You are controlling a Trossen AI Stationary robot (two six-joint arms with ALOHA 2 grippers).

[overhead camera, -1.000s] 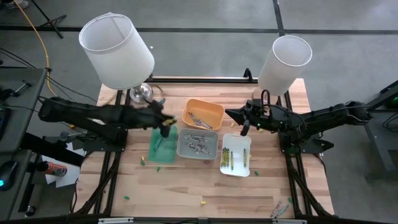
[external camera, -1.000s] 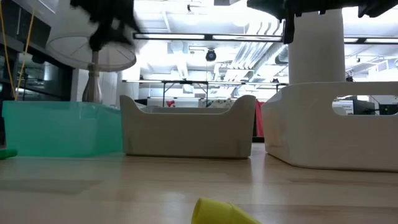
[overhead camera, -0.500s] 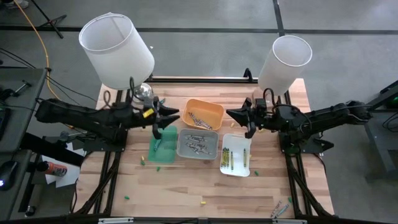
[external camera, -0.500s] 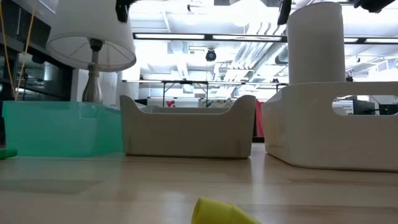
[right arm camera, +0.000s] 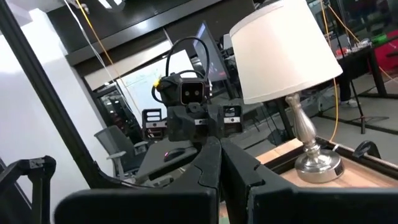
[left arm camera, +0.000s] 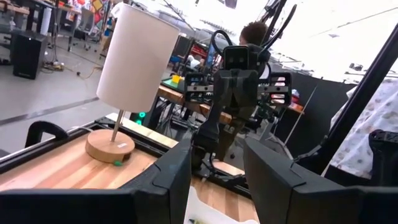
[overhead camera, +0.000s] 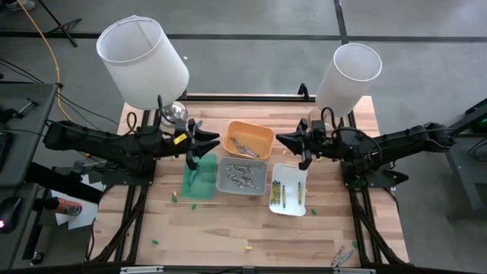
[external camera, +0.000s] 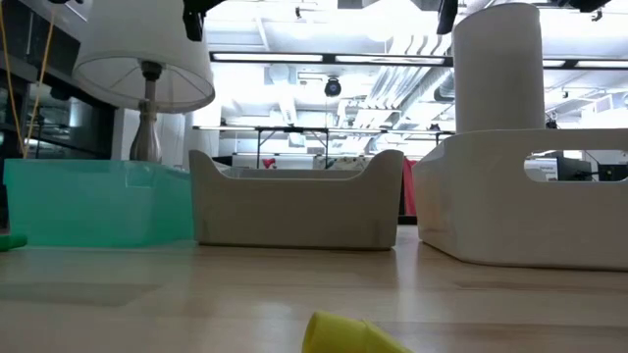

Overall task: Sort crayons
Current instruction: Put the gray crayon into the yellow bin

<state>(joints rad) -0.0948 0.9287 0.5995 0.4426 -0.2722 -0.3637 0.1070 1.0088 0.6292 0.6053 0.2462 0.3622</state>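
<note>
Crayons lie in the trays: grey ones in the orange tray and the grey tray, yellow and green ones in the white tray. Loose crayons lie on the table, such as a green one and a yellow one. My left gripper hovers open above the far end of the green tray, pointing level toward the table's right; nothing is between its fingers. My right gripper hangs shut and empty above the white tray's far end, facing the left gripper.
Two lamps stand at the far corners, one with a silver foot and one with a wooden foot. More crayons lie near the front edge and at the front right. People and equipment show beyond the table.
My left gripper has tipped up from pointing down into the green tray to pointing level toward the table's right, rising clearly. My right gripper has risen a little and stays shut. The trays and crayons have not moved.
</note>
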